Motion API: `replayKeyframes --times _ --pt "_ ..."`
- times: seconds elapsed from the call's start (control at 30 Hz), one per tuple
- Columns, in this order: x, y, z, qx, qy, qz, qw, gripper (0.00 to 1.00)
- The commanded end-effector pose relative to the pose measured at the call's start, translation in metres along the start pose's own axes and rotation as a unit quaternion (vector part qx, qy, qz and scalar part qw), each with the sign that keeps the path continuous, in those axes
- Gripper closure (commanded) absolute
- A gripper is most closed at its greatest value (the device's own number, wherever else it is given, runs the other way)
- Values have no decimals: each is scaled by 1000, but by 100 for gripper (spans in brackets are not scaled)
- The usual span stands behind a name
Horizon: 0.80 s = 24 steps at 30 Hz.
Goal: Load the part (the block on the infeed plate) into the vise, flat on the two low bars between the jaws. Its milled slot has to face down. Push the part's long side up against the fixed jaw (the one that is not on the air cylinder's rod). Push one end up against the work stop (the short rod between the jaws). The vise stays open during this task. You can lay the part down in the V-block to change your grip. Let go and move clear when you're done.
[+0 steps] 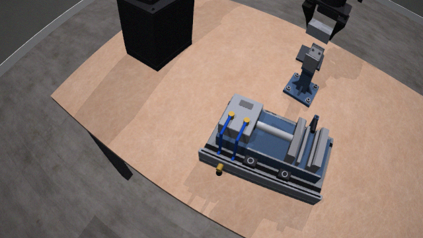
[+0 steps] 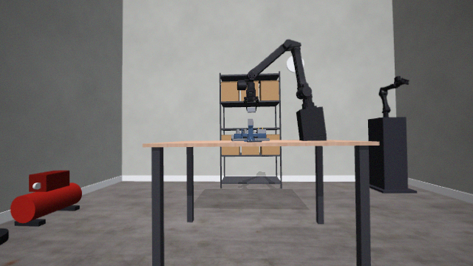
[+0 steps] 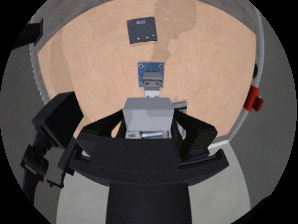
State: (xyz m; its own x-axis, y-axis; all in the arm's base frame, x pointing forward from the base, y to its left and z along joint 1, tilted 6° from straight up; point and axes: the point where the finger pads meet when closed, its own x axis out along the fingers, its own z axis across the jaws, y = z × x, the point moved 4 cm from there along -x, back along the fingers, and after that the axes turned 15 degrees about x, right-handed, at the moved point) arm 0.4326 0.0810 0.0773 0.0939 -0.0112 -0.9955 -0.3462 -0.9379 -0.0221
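Observation:
My gripper (image 1: 320,32) (image 2: 251,110) (image 3: 148,110) is shut on the part, a light grey block (image 1: 318,30) (image 2: 251,109) (image 3: 148,108). It holds the block in the air above the V-block (image 1: 312,61) (image 2: 250,122) (image 3: 152,81), with a gap between them. I cannot make out the milled slot. The vise (image 1: 272,153) stands open. Its moving jaw (image 1: 296,139) is on the cylinder rod (image 1: 275,131); the fixed jaw (image 1: 320,150) is at the far right. Two low bars and the dark work stop (image 1: 314,124) show between the jaws, with no part there.
The infeed plate (image 3: 142,31) is beyond the V-block stand's blue base (image 1: 301,90) (image 3: 144,72) and holds nothing. The air cylinder (image 1: 240,116) with blue hoses is at the vise's left end. The black arm pedestal (image 1: 155,36) (image 2: 311,123) stands on the table.

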Motion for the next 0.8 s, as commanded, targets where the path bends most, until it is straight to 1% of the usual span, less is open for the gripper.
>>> replayKeyframes --times 0.0,0.3,0.33,0.6,0.77 --pt "-32 -16 -19 1 32 -18 999 100" --pt "-36 -16 -19 1 33 -19 999 100" --pt "-31 -16 -19 1 30 -16 999 100" --pt "-33 -16 -19 2 31 -17 999 100" --pt "-30 -11 -22 12 28 -14 999 100"
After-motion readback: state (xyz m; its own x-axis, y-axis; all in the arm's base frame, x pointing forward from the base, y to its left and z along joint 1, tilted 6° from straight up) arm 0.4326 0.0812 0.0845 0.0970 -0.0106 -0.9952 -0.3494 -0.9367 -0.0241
